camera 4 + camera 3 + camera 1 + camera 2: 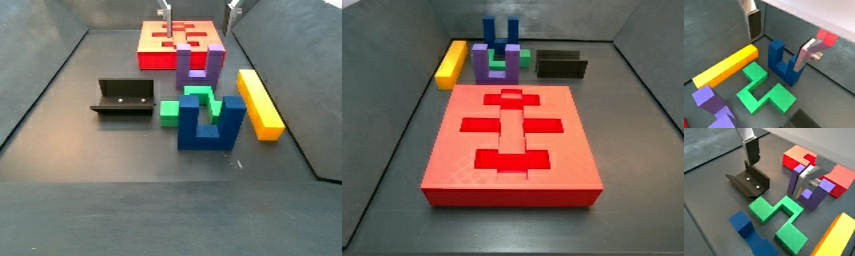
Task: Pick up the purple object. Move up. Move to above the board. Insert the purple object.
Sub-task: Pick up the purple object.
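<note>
The purple object (pixel 486 62) is a U-shaped block that stands just beyond the board's far edge, next to the green block; it also shows in the other side view (pixel 198 65) and in both wrist views (pixel 711 102) (pixel 815 199). The board (pixel 462 150) is a big red slab with darker cross-shaped recesses (pixel 150 50). My gripper (pixel 775 180) hangs open and empty above the cluster of blocks (pixel 775 54). In a wrist view one finger (pixel 804 180) overlaps the purple object's prong and the other finger (pixel 751 150) is over the floor near the fixture. The fingers hold nothing.
A blue U-shaped piece (pixel 210 125) stands upright beside a green block (pixel 187 103). A yellow bar (pixel 261 100) lies along one side. The dark fixture (pixel 123 98) stands on the floor on the other side. Grey walls enclose the floor.
</note>
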